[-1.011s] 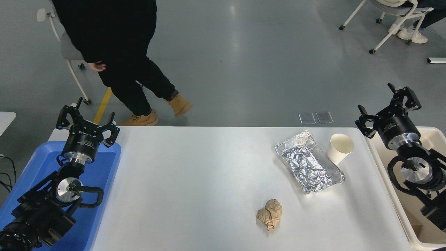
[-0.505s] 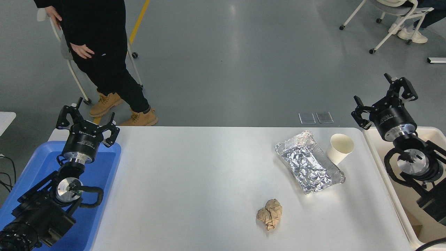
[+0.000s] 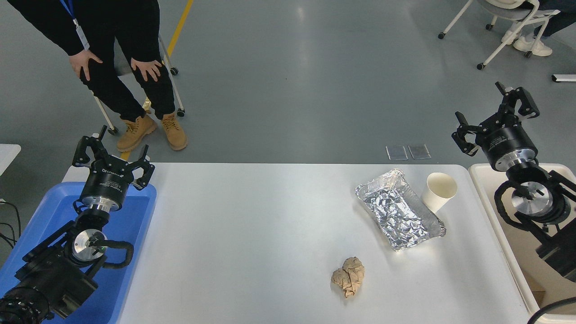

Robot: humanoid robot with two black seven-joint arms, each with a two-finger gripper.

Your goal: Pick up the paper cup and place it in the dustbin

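Cup first: the small white tapered paper cup stands upright on the white table, touching the crinkled silver foil tray. Nearer sits a crumpled brown paper ball. Right of the table stands the large beige plastic dustbin; above its far end hangs the right pincer, fingers apart. The left pincer, also spread, is parked over the blue plastic tray.

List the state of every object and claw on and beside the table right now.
paper cup: upright, empty, touching the foil tray's right side.
foil tray: open side up, empty, crinkled.
brown paper ball: crumpled, lying apart.
dustbin: open-topped, at the table's right end.
blue tray: under the parked left arm.
left claw: open, empty.
right claw: open, empty, raised.
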